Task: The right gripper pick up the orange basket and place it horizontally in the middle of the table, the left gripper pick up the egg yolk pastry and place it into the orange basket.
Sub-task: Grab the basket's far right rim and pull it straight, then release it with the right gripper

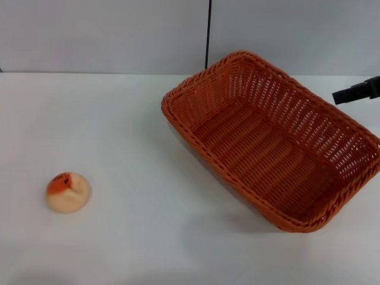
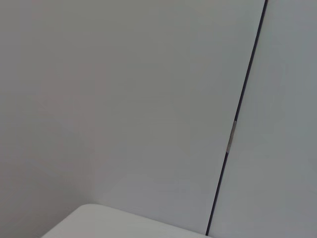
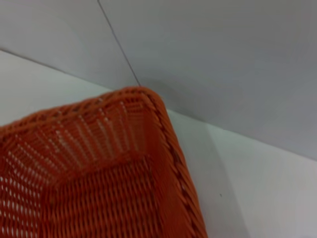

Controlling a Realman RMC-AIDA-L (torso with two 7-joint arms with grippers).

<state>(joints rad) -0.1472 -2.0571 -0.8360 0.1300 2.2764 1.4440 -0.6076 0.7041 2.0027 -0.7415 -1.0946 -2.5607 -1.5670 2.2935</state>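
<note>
The orange basket [image 1: 274, 142] lies on the right half of the white table [image 1: 130, 124], turned at a diagonal, with nothing inside it. One of its corners fills the lower left of the right wrist view [image 3: 99, 178]. At the right edge of the head view, the black tip of my right gripper [image 1: 355, 92] hangs just beyond the basket's far long rim, apart from it. On the left near part of the table sits the egg yolk pastry [image 1: 67, 192], its orange-red patch on top. The left gripper is out of view.
A grey wall with a dark vertical seam [image 1: 208, 35] stands behind the table. The left wrist view shows only this wall [image 2: 124, 99] and a table corner [image 2: 99, 223]. Bare tabletop lies between pastry and basket.
</note>
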